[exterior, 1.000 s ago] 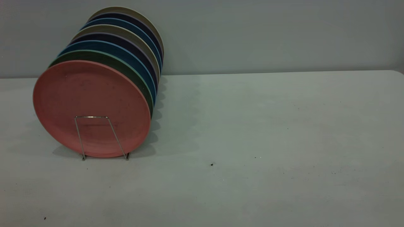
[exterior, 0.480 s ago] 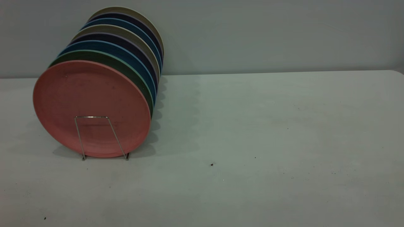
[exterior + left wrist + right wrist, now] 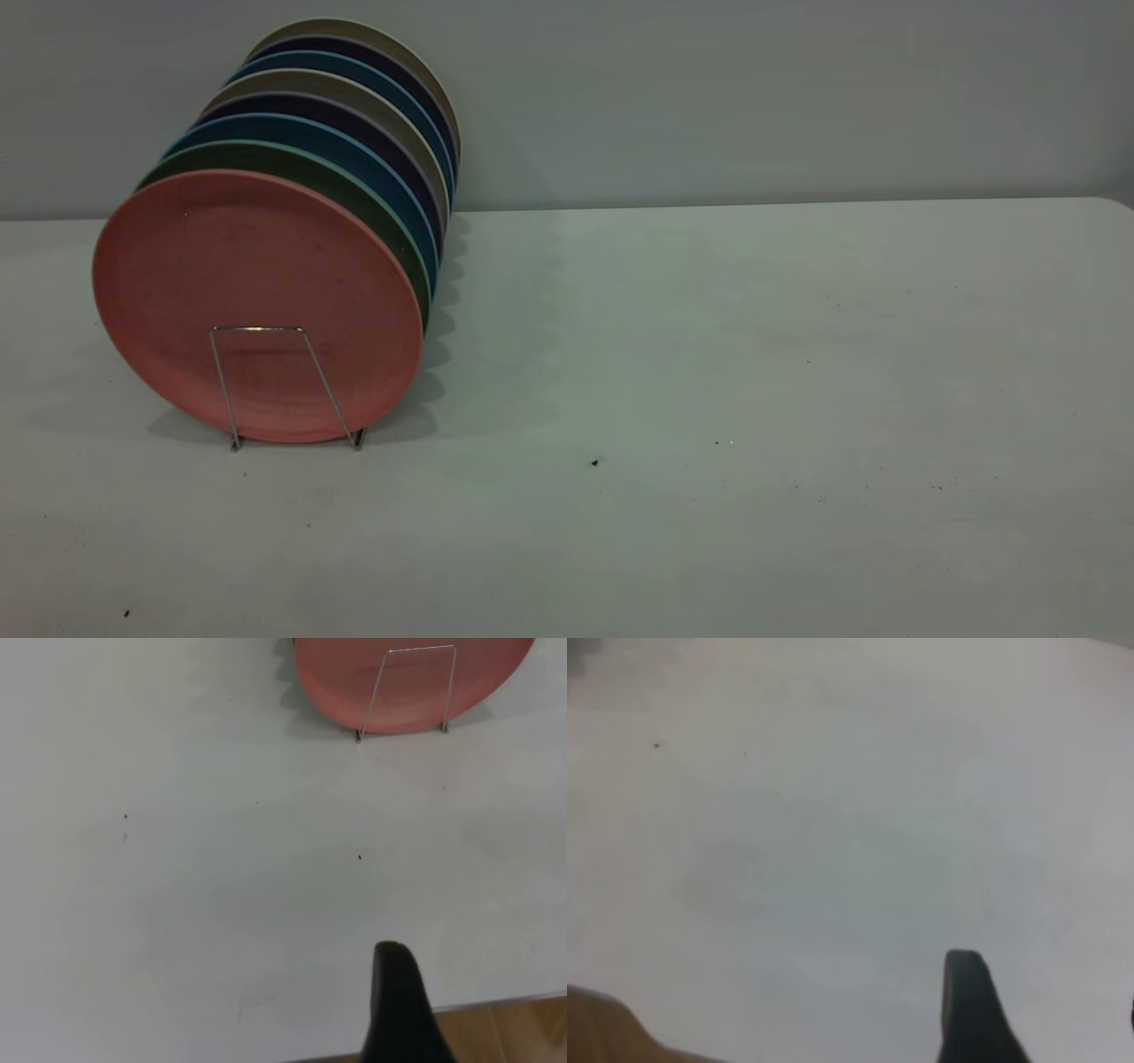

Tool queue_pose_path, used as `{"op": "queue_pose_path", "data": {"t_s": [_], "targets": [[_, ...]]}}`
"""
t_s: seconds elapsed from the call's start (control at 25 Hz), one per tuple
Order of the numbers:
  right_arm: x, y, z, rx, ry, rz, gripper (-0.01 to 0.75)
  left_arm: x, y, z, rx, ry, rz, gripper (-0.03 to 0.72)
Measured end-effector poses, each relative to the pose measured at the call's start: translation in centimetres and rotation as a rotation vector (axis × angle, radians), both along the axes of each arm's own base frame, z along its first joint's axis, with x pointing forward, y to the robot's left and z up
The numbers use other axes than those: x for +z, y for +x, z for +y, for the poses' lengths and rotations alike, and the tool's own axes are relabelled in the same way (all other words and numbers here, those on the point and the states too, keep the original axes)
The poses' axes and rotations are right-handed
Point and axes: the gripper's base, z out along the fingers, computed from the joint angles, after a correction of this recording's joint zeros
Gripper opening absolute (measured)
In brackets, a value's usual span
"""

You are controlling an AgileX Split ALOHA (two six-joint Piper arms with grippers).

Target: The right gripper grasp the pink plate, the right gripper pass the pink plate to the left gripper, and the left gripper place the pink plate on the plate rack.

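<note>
Counter (image 3: 709, 354) in foreground; left gripper (image 3: 399, 1010) and right gripper (image 3: 970, 1010) each glimpsed as 1 black finger, openness impossible to tell. Farther back, pink plate (image 3: 257, 301) upright at front of plate rack (image 3: 270, 381), green plate (image 3: 354, 190) behind.

Right pincer (image 3: 1045, 1010) tip over, seemingly, bare table (image 3: 833, 833).

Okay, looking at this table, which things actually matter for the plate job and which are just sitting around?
Job:
- round salmon-pink plastic plate, frontmost, standing on
- thin silver wire plate rack
- black left gripper
- black right gripper

Just there:
- green, blue, dark and beige plates behind
- pale table
</note>
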Motion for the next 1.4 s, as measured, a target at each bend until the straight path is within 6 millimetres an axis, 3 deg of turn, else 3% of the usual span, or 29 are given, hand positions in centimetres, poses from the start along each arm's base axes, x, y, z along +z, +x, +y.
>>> {"op": "queue_pose_path", "data": {"t_s": [0.64, 1.0, 1.4], "targets": [[0.00, 0.00, -0.02, -0.002, 0.000, 0.000, 0.438, 0.00, 0.00, 0.00, 0.000, 0.000, 0.000, 0.497], [-0.09, 0.06, -0.84, -0.148, 0.062, 0.017, 0.438, 0.00, 0.00, 0.00, 0.000, 0.000, 0.000, 0.497], [-0.09, 0.07, -0.96, -0.163, 0.061, 0.016, 0.438, 0.00, 0.00, 0.00, -0.001, 0.001, 0.000, 0.497]]}}
